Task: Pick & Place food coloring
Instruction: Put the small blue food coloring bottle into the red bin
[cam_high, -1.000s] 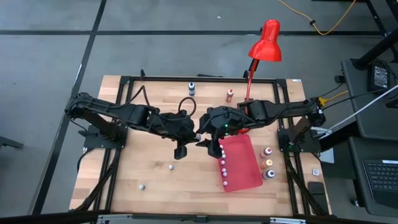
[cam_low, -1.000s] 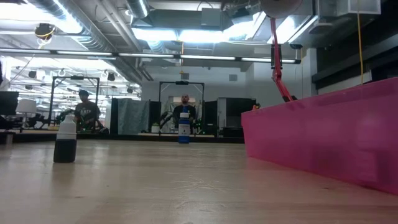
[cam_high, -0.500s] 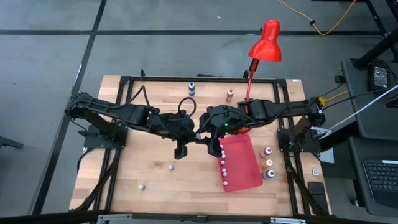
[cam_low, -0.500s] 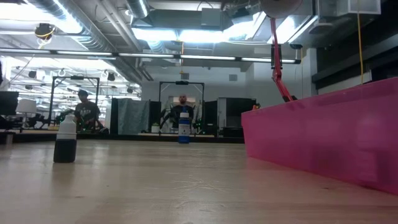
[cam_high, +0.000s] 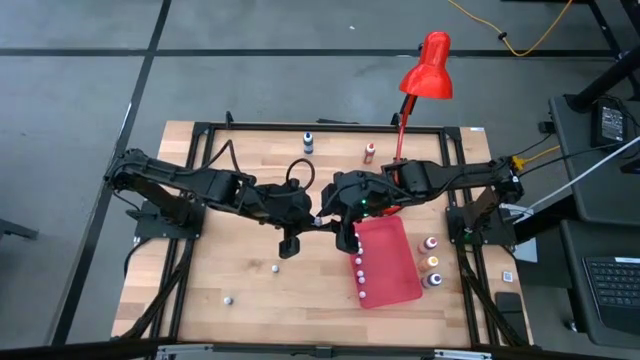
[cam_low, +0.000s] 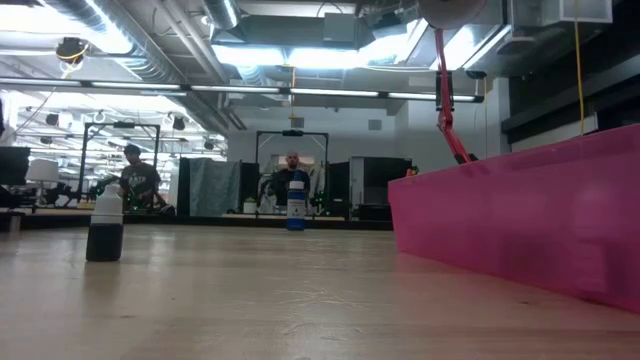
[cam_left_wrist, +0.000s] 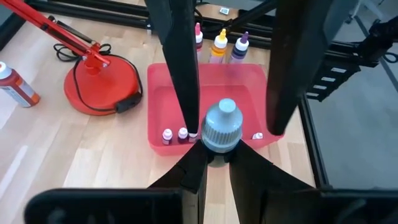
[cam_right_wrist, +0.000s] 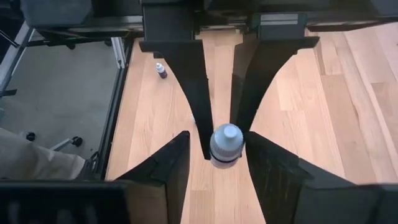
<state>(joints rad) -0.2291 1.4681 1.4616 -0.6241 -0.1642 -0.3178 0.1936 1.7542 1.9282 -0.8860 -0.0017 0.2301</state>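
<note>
- No brand or label can be read on any bottle; the print is too small to be made out.
- A food coloring bottle (cam_left_wrist: 221, 124) with a pale ribbed cap is held upright above the surface (cam_high: 230, 270), just beside the far-left corner of the red tray (cam_high: 395, 265).
- The bottle is pinched below its cap by the left claw (cam_left_wrist: 214, 152), whose fingers are pressed in on it from both sides.
- The right claw (cam_right_wrist: 217, 137) is set around the same bottle from the opposite side, its fingers spread, with a gap seen on at least one side.
- Both arms are stretched inward from the surface's two ends, so that the wrists meet nose to nose at the middle.
- A row of small pale-capped bottles (cam_high: 358, 270) is seen inside the tray along its left wall.
- Three coloured bottles (cam_high: 432, 262) are stood in a line on the surface, just right of the tray.
- A blue bottle (cam_high: 308, 142) and a red bottle (cam_high: 370, 151) are stood near the far edge, apart from each other.
- Two tiny whitish bottles (cam_high: 275, 267) are left on the bare wood toward the near-left side.
- A red desk lamp (cam_high: 428, 65) is leaned over the far edge.
</note>
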